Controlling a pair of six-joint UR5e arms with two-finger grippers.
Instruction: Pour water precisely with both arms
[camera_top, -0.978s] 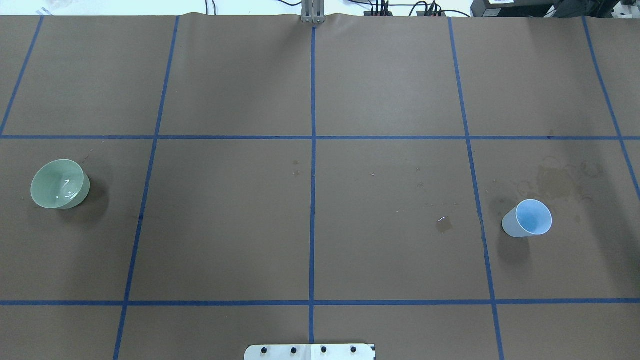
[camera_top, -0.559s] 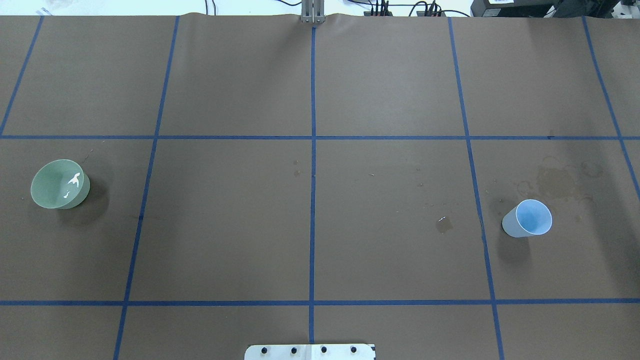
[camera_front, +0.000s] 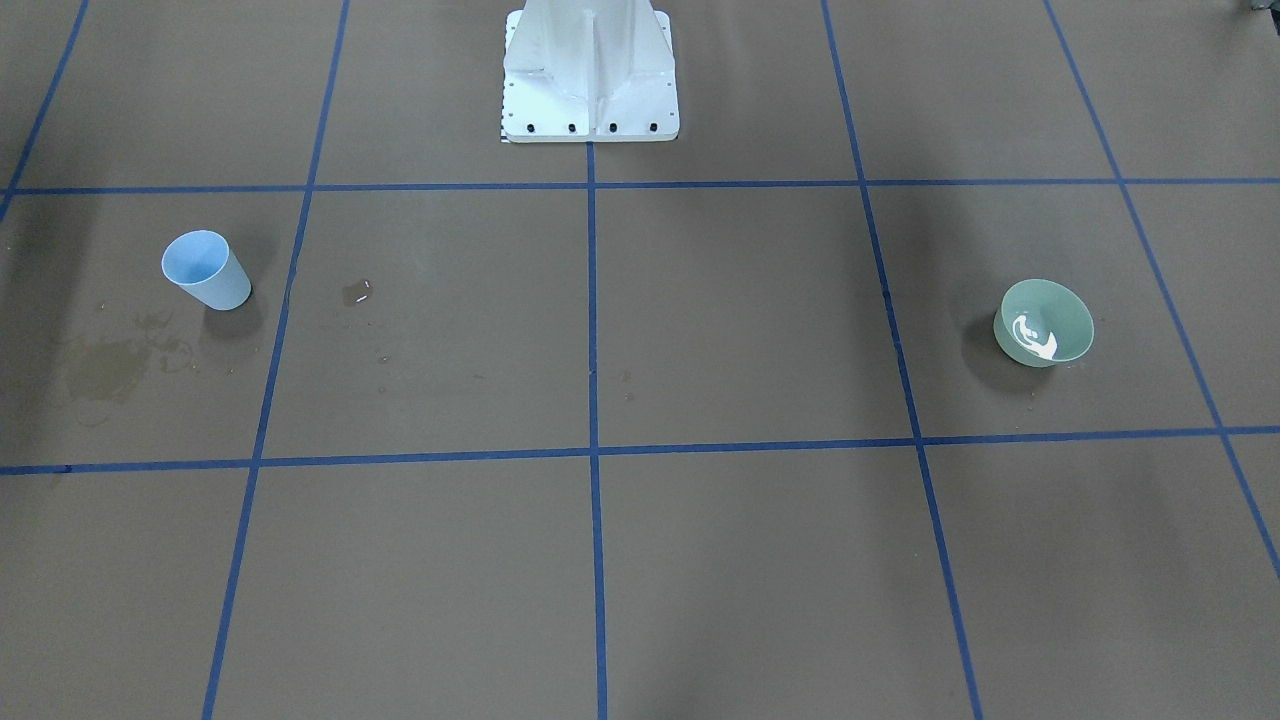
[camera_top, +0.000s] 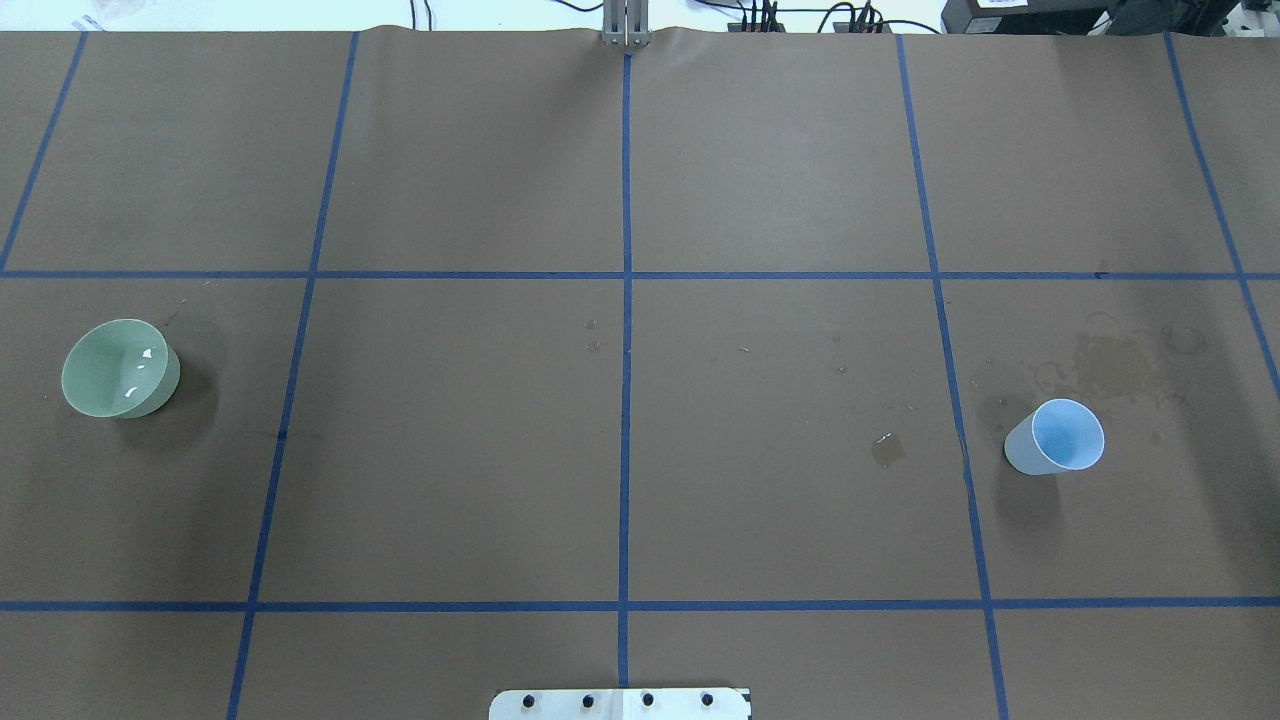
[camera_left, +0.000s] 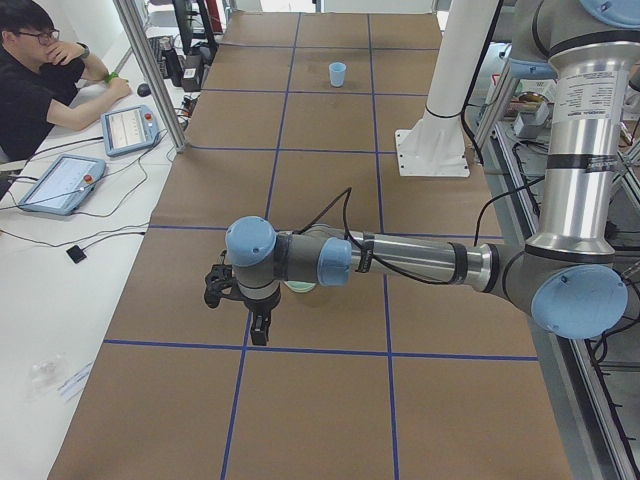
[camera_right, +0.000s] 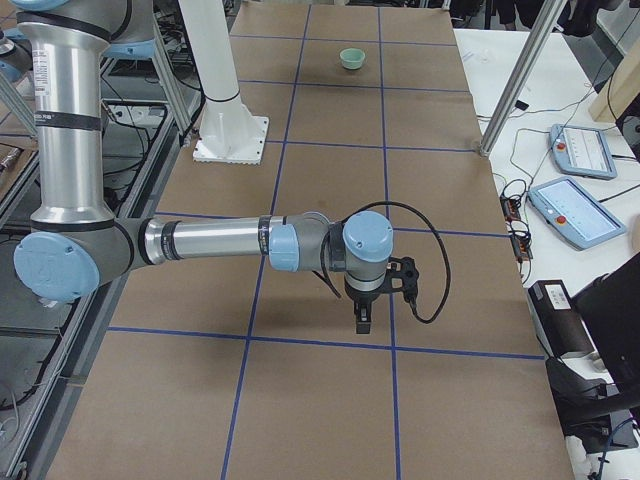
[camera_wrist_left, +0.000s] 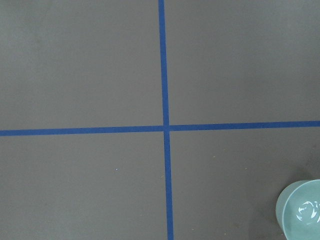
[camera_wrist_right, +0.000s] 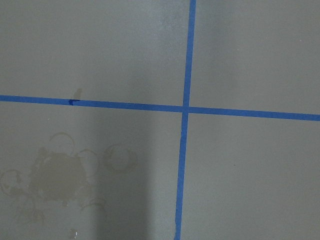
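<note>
A green bowl (camera_top: 120, 367) stands at the table's left side. It also shows in the front-facing view (camera_front: 1045, 322) and at the left wrist view's lower right corner (camera_wrist_left: 301, 212). The water (camera_front: 1035, 335) shows as white glints inside the bowl. A light blue cup (camera_top: 1058, 436) stands upright on the right. Neither arm shows in the overhead or front-facing views. My left gripper (camera_left: 258, 330) hangs above the table beside the bowl. My right gripper (camera_right: 362, 322) hangs above the table at the cup's end. I cannot tell whether either gripper is open or shut.
The white pedestal base (camera_front: 590, 70) stands at the table's robot side. Dried water stains (camera_top: 1115, 365) lie behind the cup, and a small wet patch (camera_top: 887, 448) lies left of it. An operator (camera_left: 40, 70) sits with tablets beside the table's far edge.
The white glints inside the green bowl have changed shape and shrunk. The bowl and the cup have not moved.
</note>
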